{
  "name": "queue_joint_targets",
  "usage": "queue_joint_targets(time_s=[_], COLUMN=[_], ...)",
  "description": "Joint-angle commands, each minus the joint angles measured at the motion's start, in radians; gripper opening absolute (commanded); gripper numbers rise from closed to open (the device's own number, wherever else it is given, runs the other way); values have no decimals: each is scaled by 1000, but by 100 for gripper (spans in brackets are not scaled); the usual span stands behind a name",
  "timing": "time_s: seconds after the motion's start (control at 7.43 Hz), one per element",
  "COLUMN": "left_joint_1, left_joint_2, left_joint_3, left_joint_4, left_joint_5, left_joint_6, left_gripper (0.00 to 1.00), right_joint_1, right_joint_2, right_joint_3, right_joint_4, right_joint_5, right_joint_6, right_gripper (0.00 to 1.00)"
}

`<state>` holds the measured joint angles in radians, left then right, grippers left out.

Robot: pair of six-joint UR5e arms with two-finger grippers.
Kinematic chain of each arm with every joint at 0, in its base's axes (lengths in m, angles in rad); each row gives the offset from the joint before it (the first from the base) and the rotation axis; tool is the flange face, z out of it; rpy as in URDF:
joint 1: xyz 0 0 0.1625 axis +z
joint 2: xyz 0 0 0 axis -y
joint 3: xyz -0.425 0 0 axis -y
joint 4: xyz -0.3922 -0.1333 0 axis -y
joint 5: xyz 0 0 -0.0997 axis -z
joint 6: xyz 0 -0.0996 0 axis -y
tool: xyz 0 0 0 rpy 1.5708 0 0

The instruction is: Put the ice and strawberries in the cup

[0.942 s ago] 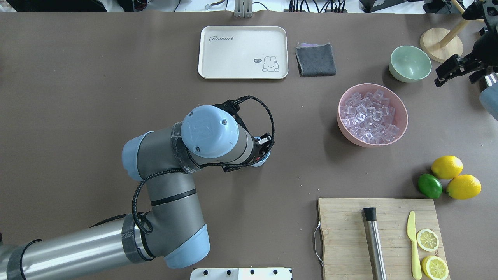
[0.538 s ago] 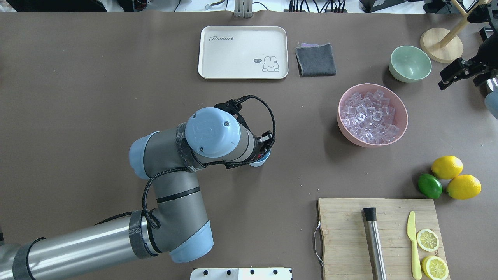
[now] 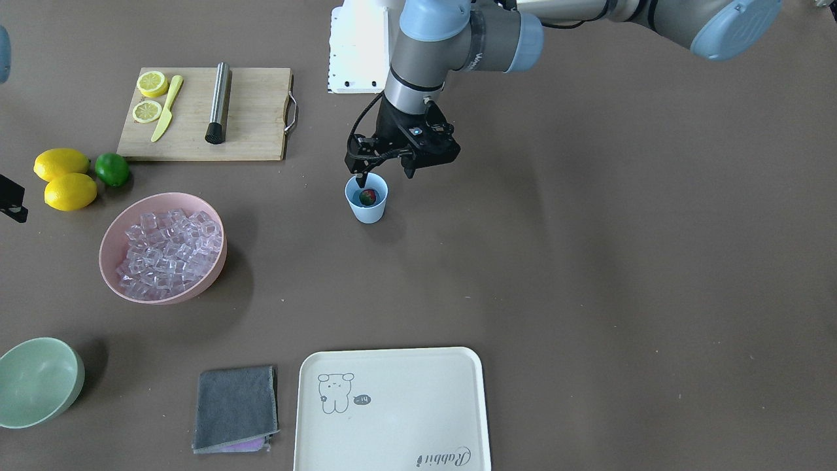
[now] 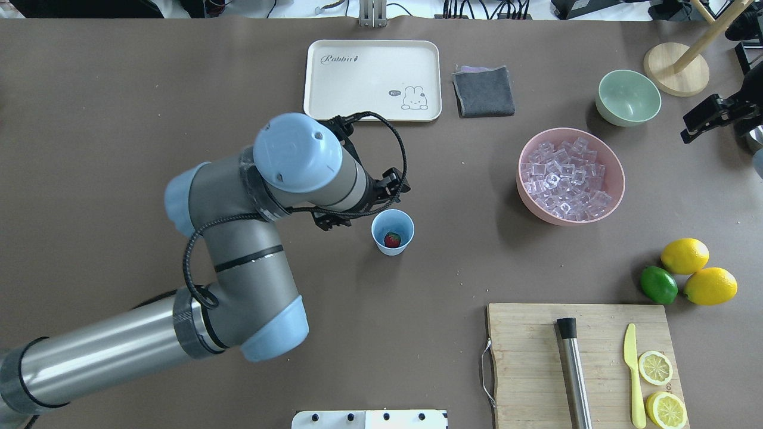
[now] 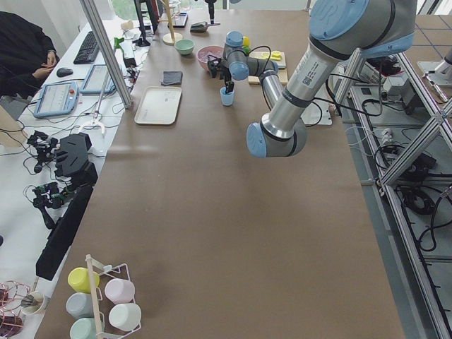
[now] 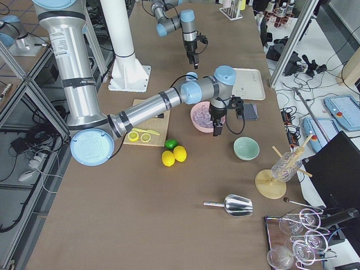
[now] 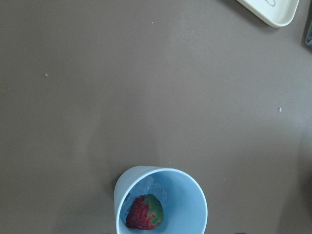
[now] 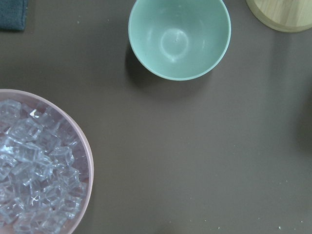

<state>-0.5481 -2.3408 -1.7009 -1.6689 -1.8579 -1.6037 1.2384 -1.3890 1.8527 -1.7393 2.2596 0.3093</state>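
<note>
- The cup (image 4: 408, 225) is light blue and plain.
- The strawberry (image 4: 391, 240) is red with a green top.
- The ice (image 4: 563, 179) is clear with a faint pink tint.
- The ice bowl (image 4: 620, 185) is pink.
- The second bowl (image 4: 628, 98) is pale green.
- The tray (image 4: 369, 77) is cream, with a grey rabbit drawing.
- The cloth (image 4: 484, 92) is dark grey.
- The lemons (image 4: 684, 255) are yellow; the lime (image 4: 658, 285) is green.
- The tabletop (image 4: 119, 119) is brown-grey.

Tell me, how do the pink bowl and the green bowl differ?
Colour: the pink bowl is salmon pink, the green bowl a pale mint.
Size: the pink bowl is clearly wider than the green bowl.
Contents: the pink bowl is heaped with clear ice cubes, while the green bowl holds nothing.
Both are round, plain, handle-less bowls standing upright, close together but not touching.
</note>
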Motion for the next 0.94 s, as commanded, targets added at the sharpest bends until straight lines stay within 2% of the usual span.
queue_joint_targets(time_s=[0.0,0.27,0.54,0.81], left_joint_1=[-204,-393,-586,-758], left_joint_2=[113,252,348,470], left_joint_3=[-159,-186,-180,-142], left_joint_4=[251,329,443,451], left_joint_5=[-156,-211,-269,-332], left_joint_6=[395,790,1168,1478], left_gripper=[98,98,98,98], right_joint_1=[42,94,150,197], right_joint_2=[-40,-96,-107,-105], right_joint_3=[-4,-10,-62,-128], right_joint_4=[-5,-5,-3,-2], right_joint_5=[0,6,9,18], right_joint_6=[-114,-232,-335,-442], right_gripper=[100,100,100,100])
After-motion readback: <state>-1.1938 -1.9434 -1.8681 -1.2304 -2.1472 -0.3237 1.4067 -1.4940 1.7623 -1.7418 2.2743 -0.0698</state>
